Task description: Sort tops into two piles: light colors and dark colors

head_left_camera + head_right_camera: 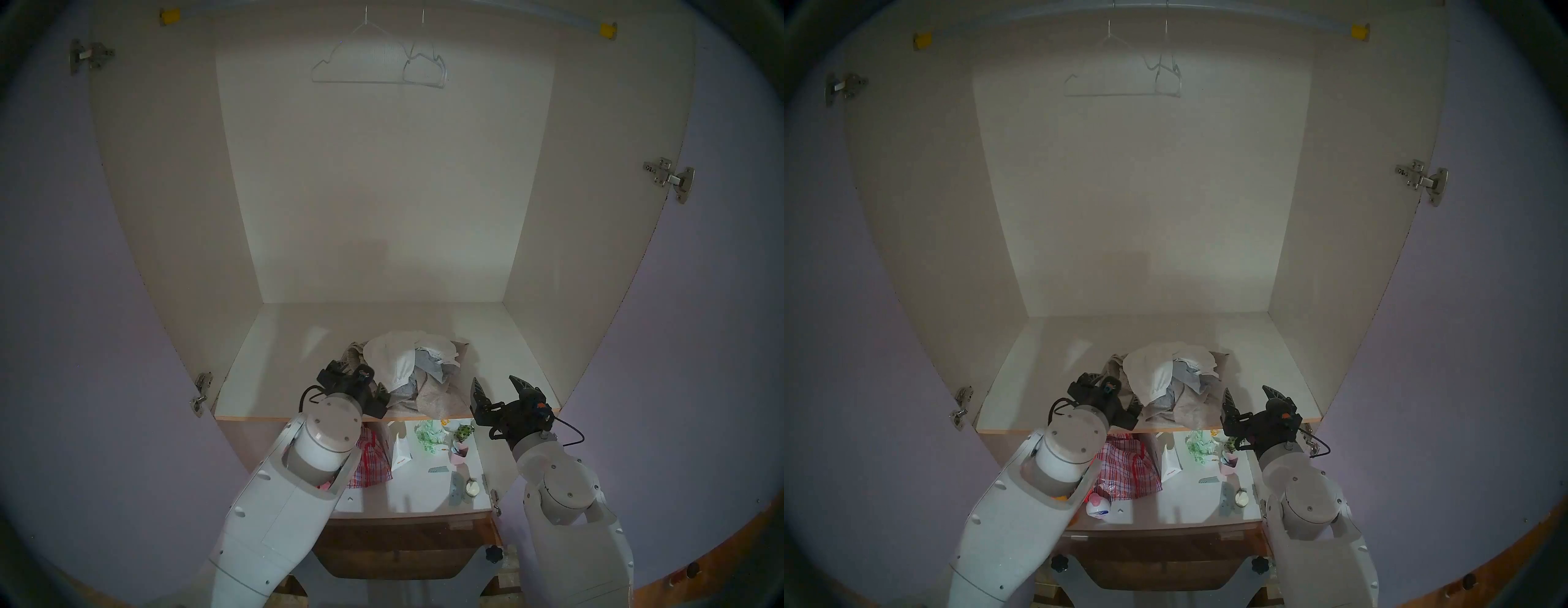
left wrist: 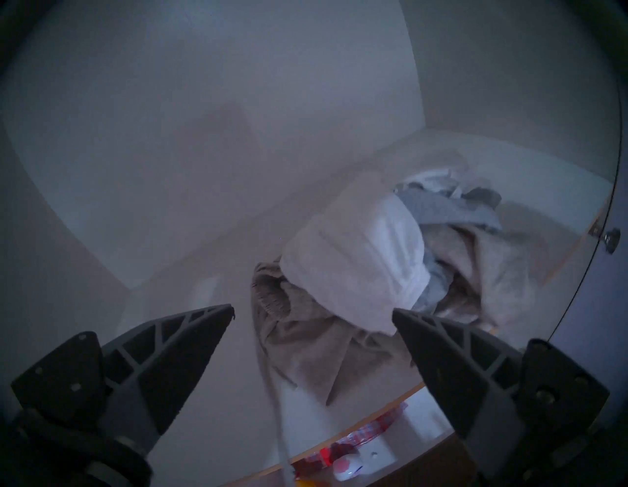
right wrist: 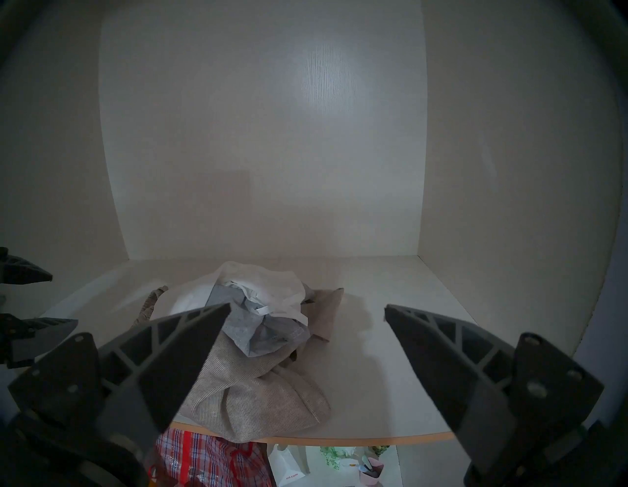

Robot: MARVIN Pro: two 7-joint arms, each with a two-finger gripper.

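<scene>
The three tops lie in one heap at the front middle of the white wardrobe shelf (image 1: pixel 271 373). The white top (image 1: pixel 392 356) (image 2: pixel 356 258) (image 3: pixel 272 285) is uppermost. The grey-blue top (image 1: pixel 428 365) (image 2: pixel 452 211) (image 3: pixel 258 326) is under it. The beige-taupe knit (image 1: pixel 441 397) (image 2: pixel 312 347) (image 3: pixel 258 398) is at the bottom, and its cord (image 2: pixel 272 391) trails over the shelf's front edge. My left gripper (image 1: pixel 360 378) (image 2: pixel 312 309) is open and empty at the heap's left edge. My right gripper (image 1: pixel 494 380) (image 3: pixel 307 306) is open and empty, just right of the heap. No separate piles show.
Below the shelf's front edge, a lower surface holds a red plaid bag (image 1: pixel 373 463), a white paper bag (image 1: pixel 401 452), a green-and-white cloth (image 1: pixel 428 437) and a pink cup (image 1: pixel 460 454). Wire hangers (image 1: pixel 377 63) hang high on the rail. Wardrobe walls close both sides.
</scene>
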